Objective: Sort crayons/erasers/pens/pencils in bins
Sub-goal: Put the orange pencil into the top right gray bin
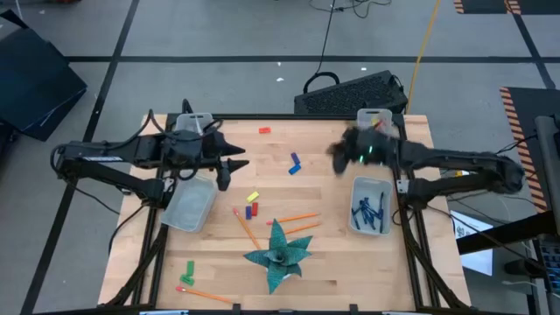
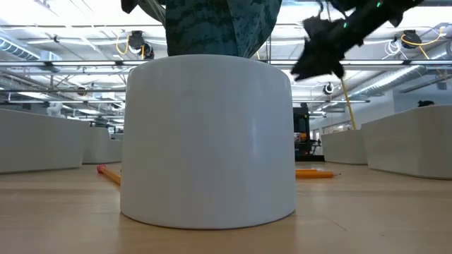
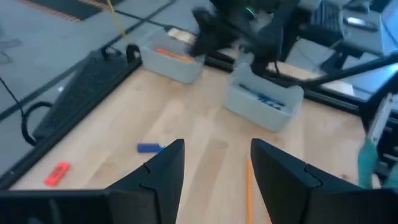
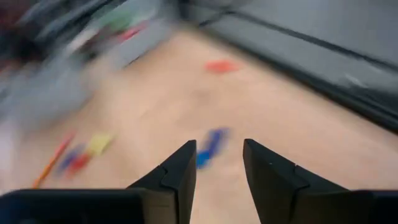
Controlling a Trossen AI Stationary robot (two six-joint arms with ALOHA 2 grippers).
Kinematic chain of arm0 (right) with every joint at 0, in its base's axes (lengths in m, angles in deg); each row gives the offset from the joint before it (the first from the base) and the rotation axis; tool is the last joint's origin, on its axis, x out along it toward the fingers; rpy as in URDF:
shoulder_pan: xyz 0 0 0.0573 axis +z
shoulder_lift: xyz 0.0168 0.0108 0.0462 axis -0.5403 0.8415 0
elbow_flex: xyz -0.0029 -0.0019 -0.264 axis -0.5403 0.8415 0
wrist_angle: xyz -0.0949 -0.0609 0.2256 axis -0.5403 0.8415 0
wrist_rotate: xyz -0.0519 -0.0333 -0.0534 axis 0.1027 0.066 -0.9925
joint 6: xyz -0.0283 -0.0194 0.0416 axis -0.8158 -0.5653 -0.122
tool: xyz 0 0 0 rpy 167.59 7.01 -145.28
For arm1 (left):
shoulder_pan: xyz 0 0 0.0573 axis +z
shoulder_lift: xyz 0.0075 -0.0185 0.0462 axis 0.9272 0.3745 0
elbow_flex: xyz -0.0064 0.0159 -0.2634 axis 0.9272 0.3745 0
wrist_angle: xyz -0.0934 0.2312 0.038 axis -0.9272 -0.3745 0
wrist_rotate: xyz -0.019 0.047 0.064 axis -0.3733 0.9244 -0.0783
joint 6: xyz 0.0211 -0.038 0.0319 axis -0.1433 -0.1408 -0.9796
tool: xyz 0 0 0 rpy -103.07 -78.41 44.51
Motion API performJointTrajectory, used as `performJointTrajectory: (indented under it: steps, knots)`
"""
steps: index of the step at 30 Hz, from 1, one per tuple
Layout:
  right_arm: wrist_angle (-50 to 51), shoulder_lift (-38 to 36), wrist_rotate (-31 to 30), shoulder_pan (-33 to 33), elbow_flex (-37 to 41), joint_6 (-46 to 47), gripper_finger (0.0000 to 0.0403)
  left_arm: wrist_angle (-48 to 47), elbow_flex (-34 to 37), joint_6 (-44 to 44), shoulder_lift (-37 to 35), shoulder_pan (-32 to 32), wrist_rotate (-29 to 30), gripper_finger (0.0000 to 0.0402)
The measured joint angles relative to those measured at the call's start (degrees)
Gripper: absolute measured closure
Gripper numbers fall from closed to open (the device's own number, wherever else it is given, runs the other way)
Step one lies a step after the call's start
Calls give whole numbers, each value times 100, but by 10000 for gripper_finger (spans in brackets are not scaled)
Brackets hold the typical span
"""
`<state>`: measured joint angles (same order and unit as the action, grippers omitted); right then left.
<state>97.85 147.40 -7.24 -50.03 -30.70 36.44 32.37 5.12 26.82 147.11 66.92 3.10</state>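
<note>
Bench: pale wood (image 1: 341, 262), on a grey floor; a black case (image 1: 350, 92) lies beyond its far edge.
Right gripper: (image 1: 337, 157) raised over the bench at about 2 o'clock from the middle, blurred; fingers (image 4: 177, 177) parted, nothing between them.
Left gripper: (image 1: 236, 168) near 10 o'clock, fingers (image 3: 165, 171) spread, grasping nothing.
Pens: dark blue sticks (image 1: 369, 213) piled in the bin (image 1: 368, 185) at 3 o'clock.
Pencils: three orange ones (image 1: 297, 217) at the middle, another (image 1: 206, 295) at 7 o'clock, one (image 3: 171, 55) in the far right bin (image 1: 374, 116).
Other bins: one (image 1: 190, 204) at 9 o'clock, one (image 1: 194, 122) at 11 o'clock.
Loose bits: blue piece (image 1: 295, 163), red piece (image 1: 264, 130), yellow piece (image 1: 253, 197), green piece (image 1: 188, 269).
Plant: teal leaves (image 1: 280, 251) in a white pot (image 2: 208, 141), 6 o'clock.
</note>
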Motion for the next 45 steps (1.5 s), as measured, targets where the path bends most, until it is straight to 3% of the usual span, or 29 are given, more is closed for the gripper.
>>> performJointTrajectory:
  steps: [6,11,16,22,27,35,45]
  knots:
    - [-497,741,182,2011,0,-1413,273,323,-2,121,-4,75,29,215]
    - [-1228,1863,365,2686,0,-1576,259,501,-2,118,-11,75,29,215]
    - [-2270,2986,943,2759,0,-2094,253,495,-2,119,-9,75,29,215]
    - [-3434,4122,951,2698,-4,-2511,257,495,-2,122,-9,75,29,215]
    - [-3628,4700,945,2643,-3,-2449,259,494,-2,125,-9,75,29,215]
    - [-3410,4834,937,2580,-23,-2341,268,492,-2,133,-9,75,29,215]
    - [-2667,4847,926,2552,-21,-2605,344,490,-2,131,-9,75,29,215]
